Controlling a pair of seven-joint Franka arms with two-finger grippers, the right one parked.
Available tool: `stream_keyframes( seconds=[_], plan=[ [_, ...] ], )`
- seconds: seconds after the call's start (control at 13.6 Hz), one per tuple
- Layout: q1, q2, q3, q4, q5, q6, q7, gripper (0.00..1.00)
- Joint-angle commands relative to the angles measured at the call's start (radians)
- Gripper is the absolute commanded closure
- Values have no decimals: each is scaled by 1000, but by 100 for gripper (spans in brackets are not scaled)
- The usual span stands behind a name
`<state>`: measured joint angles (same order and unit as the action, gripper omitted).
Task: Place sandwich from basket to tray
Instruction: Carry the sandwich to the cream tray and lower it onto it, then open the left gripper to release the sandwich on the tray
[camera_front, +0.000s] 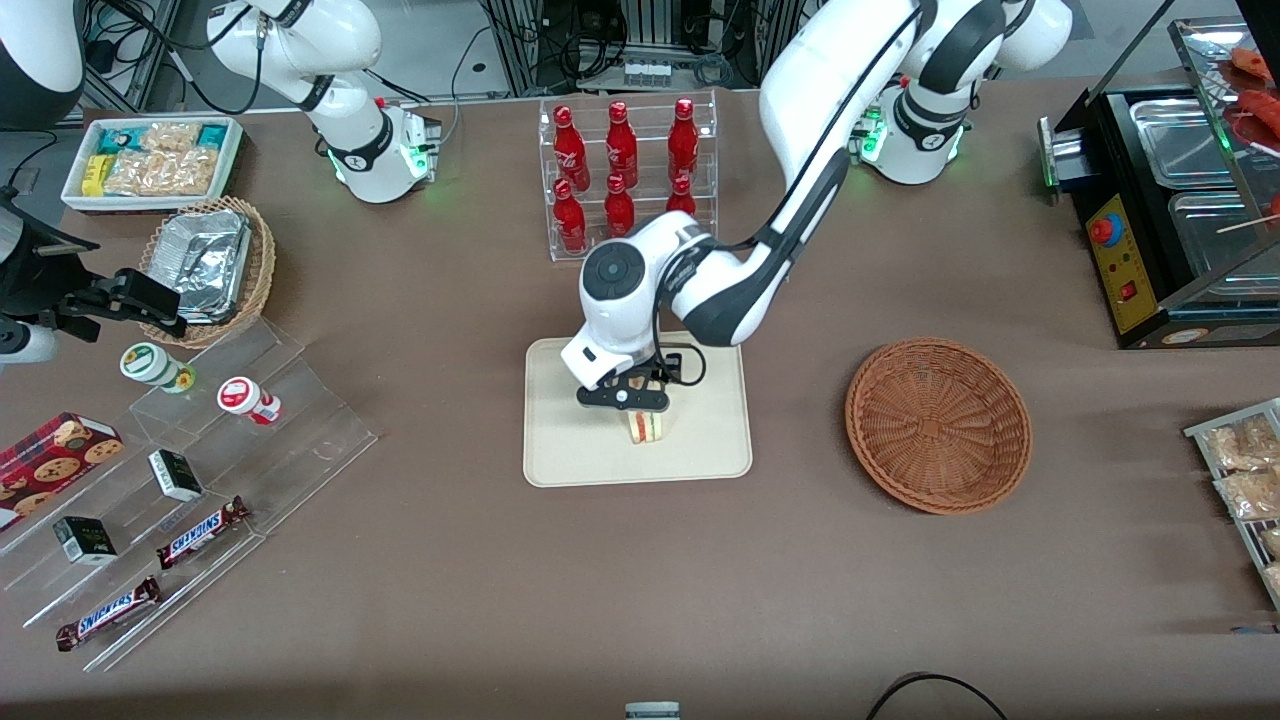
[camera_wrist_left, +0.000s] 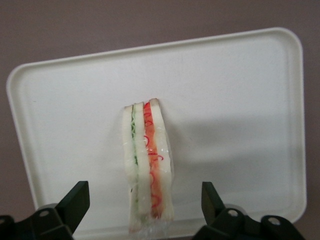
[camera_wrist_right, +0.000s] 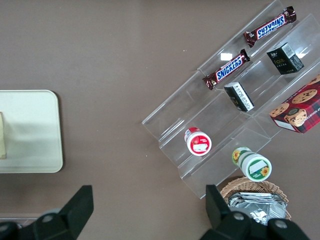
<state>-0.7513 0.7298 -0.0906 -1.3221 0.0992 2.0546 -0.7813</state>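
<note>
From the front, your gripper (camera_front: 624, 398) hangs just above the small wrapped white-bread sandwich wedge (camera_front: 647, 426), which stands on the flat cream rectangular tray (camera_front: 570, 455); the round reddish-brown wicker basket (camera_front: 938, 424) sits empty, well apart. At the wrist, the jaws are spread clear of the sandwich (camera_wrist_left: 148, 167). Lift straight up so neither fingertip (camera_wrist_left: 75, 200) tips it.

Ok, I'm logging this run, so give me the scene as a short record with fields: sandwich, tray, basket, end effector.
sandwich: standing on edge on the tray, filling edge up
tray: cream, on the table, holds only the sandwich
basket: empty, beside the tray toward the working arm's end
end effector: directly above the sandwich, fingers open and apart from it on both sides
</note>
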Motion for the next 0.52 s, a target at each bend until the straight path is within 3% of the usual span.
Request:
stream_keyframes(
  seconds=[0.0,0.44],
  plan=[
    [36,-117,6,-22,10,-76,-19,0],
    [271,-341,6,-104,19,-275,110,0]
  ],
)
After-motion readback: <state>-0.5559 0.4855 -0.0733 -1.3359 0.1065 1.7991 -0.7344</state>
